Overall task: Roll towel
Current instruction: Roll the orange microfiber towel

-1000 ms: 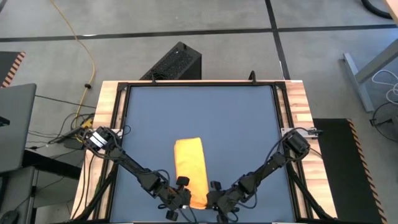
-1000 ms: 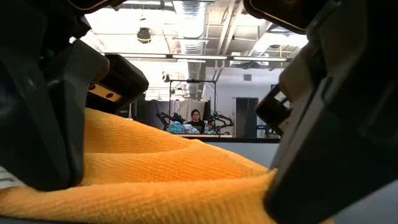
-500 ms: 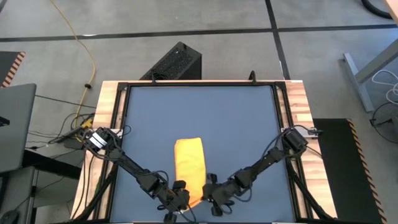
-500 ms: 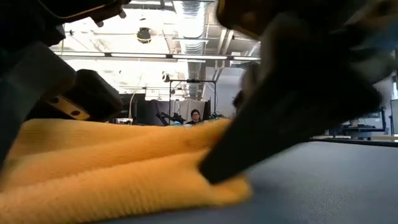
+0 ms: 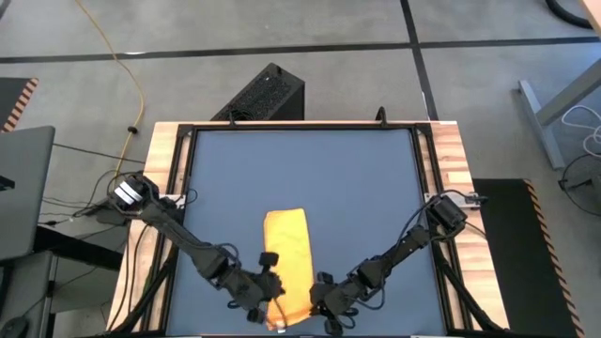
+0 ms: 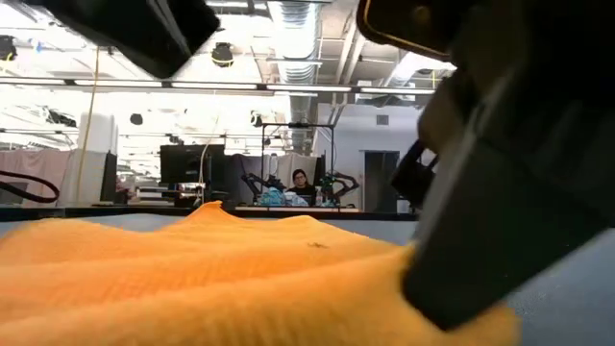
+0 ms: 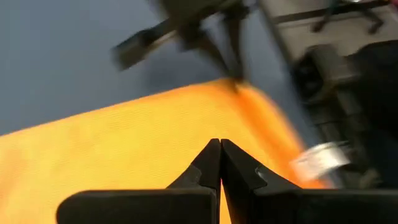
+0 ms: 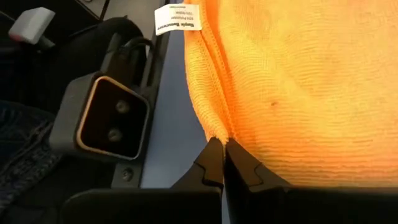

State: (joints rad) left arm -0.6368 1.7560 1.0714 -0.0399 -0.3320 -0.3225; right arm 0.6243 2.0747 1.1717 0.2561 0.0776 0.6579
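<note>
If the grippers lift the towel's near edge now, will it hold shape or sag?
Probably sag: the towel is soft folded cloth with rumpled layers. Its terry weave should resist slipping. It looks light, so the right gripper, shut at its edge, may drag it.

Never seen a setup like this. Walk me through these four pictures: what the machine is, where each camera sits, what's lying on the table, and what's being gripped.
It is a robot with two dark arms working at a table. One picture looks straight down from above, one looks level across the tabletop, and one comes from each wrist. On the table lies a folded towel. The left gripper and right gripper are at its near end. Both are shut: the right wrist picture shows the right fingertips pinching the towel's edge, near its white tag. The left fingertips are raised above the cloth, not pinching it.
</note>
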